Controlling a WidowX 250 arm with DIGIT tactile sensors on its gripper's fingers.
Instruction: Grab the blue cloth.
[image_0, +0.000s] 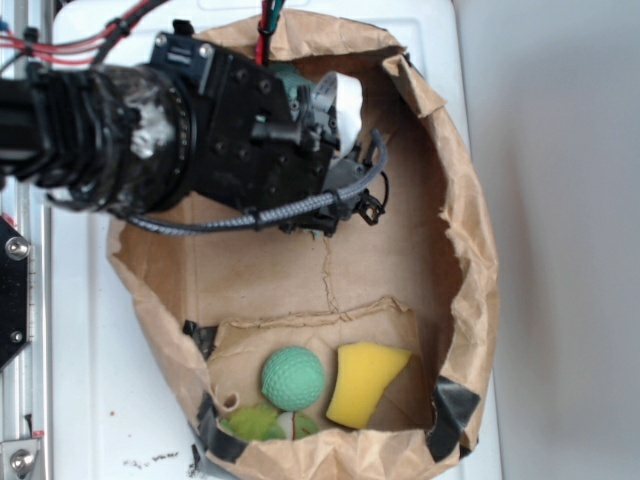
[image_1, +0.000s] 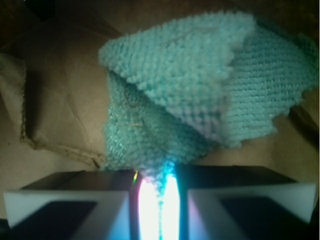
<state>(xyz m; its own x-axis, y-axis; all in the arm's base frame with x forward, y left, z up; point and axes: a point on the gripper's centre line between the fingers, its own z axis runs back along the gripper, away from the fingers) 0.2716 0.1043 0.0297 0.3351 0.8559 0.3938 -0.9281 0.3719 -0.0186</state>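
The blue cloth (image_1: 200, 85) is a teal terry rag, folded over itself, filling the upper part of the wrist view above brown paper. Its narrow lower end runs down between the fingers of my gripper (image_1: 157, 200), which is shut on it. In the exterior view only a small teal patch of the blue cloth (image_0: 297, 84) shows past the black arm, and the gripper (image_0: 335, 150) is largely hidden under the wrist body at the back of the paper bag (image_0: 470, 250).
The torn brown paper bag lies open on a white surface. In its front pocket sit a round green ball (image_0: 293, 378), a yellow sponge (image_0: 365, 382) and a flat green leaf-like piece (image_0: 255, 422). A grey cable (image_0: 290, 210) loops under the arm.
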